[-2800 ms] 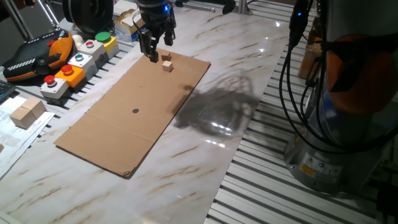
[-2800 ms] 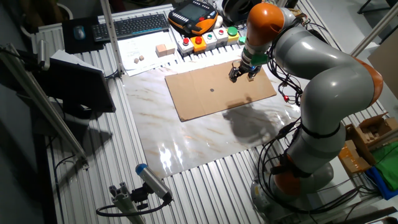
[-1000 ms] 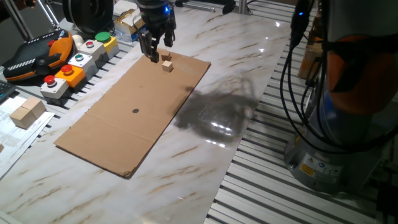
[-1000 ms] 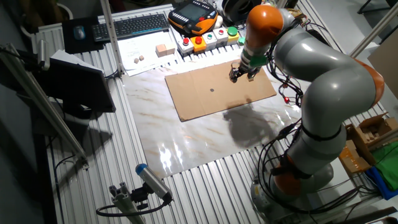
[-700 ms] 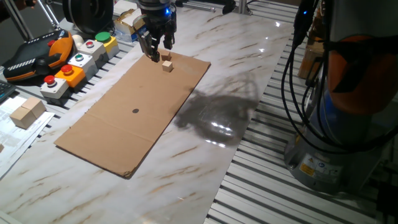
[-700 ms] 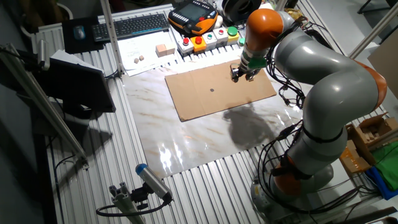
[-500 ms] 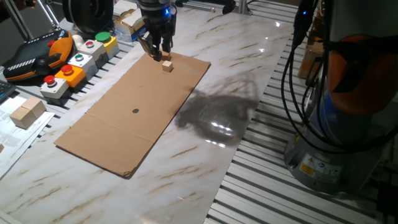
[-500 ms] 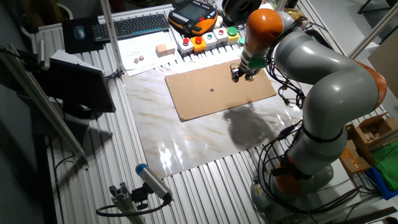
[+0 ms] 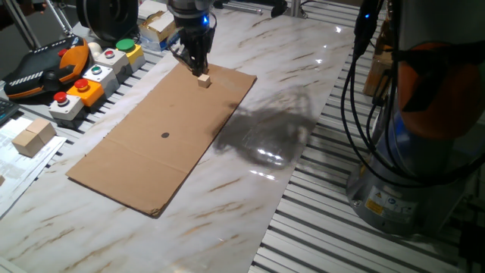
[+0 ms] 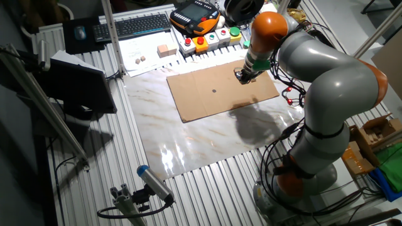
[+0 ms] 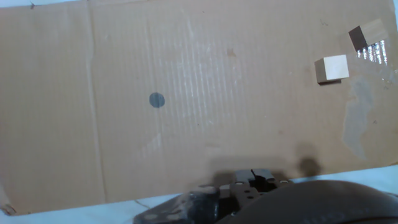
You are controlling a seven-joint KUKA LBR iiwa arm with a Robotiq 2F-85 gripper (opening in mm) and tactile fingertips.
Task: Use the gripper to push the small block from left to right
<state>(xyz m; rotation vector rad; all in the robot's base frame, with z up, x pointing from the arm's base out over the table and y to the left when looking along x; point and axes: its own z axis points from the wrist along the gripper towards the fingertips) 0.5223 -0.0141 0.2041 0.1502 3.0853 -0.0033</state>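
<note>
The small block sits on the cardboard sheet, close to the sheet's far corner on the side nearest the button boxes. It is roughly cubic, so no long axis can be made out; in the hand view the block lies with its faces nearly square to the sheet's edges, turned only slightly. The sheet carries a dark dot near its middle, and the block lies well apart from that dot.

The gripper stands over the same end of the sheet, fingers pointing down, well above the sheet, on the robot-base side of the block. In one fixed view the fingers appear drawn together with no gap showing, and nothing is held between them. The fingertips do not touch the block.

The other fixed view shows the whole arm, grey with orange joints, bending over the sheet from its base, with the gripper hiding the block entirely. It also shows a keyboard beyond the button boxes.

The hand view alone shows a second brown piece at the sheet's edge just past the block, and a glossy strip on the cardboard near it. The fingers themselves are not clearly visible there.
</note>
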